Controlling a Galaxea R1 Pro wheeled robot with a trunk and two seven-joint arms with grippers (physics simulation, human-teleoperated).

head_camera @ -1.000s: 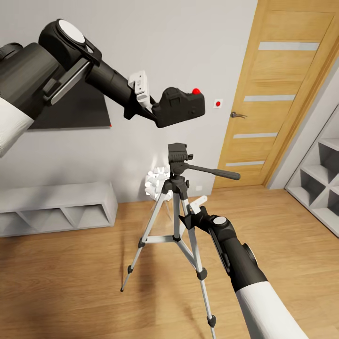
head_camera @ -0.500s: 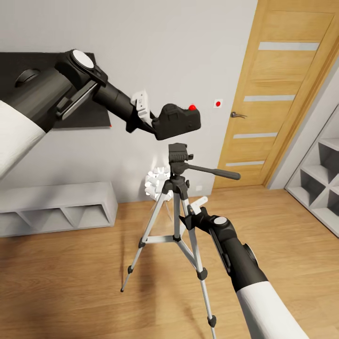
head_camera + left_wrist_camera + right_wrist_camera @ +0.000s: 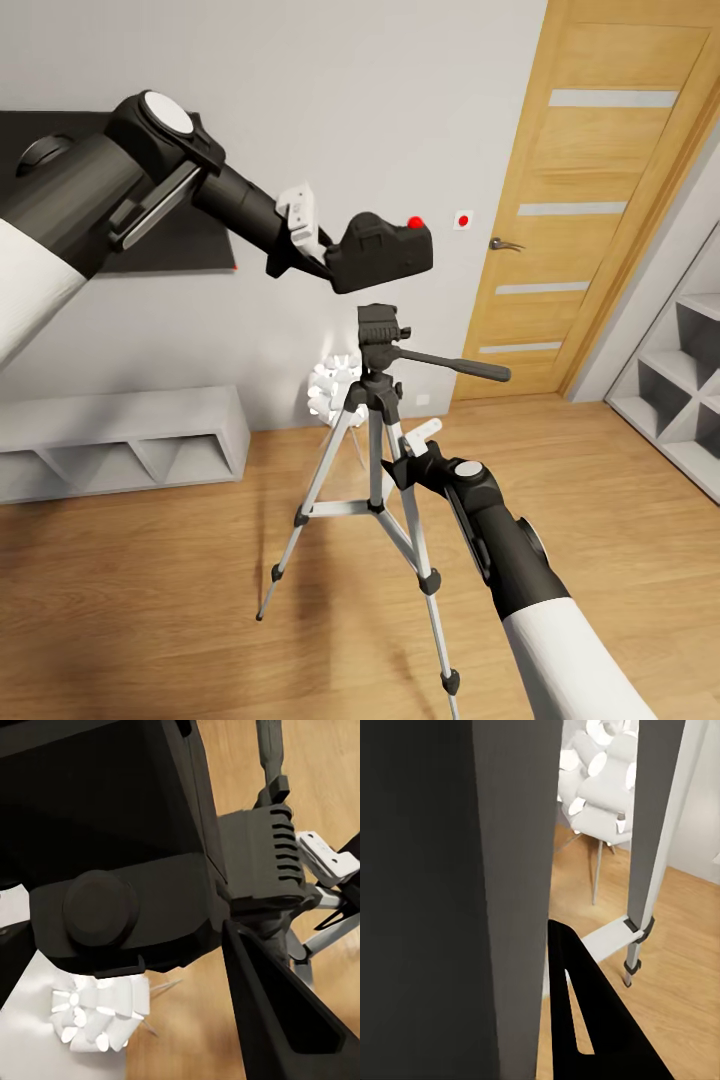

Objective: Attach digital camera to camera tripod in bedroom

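Digital camera [image 3: 382, 253] sits clamped in our left hand [image 3: 325, 258], just above the camera tripod [image 3: 375, 420] head and slightly off toward the left-arm side, so we judge the next move is mostly straight down. Our right hand [image 3: 405, 462] is against a tripod leg near the hub; we can't tell whether it's closed. Wooden door [image 3: 590, 200] stands behind.

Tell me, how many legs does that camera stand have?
3. On the tripod, one leg slants down toward the grey shelf side, one runs down toward the viewer beside the right arm, and a third goes back toward the wall, mostly hidden.
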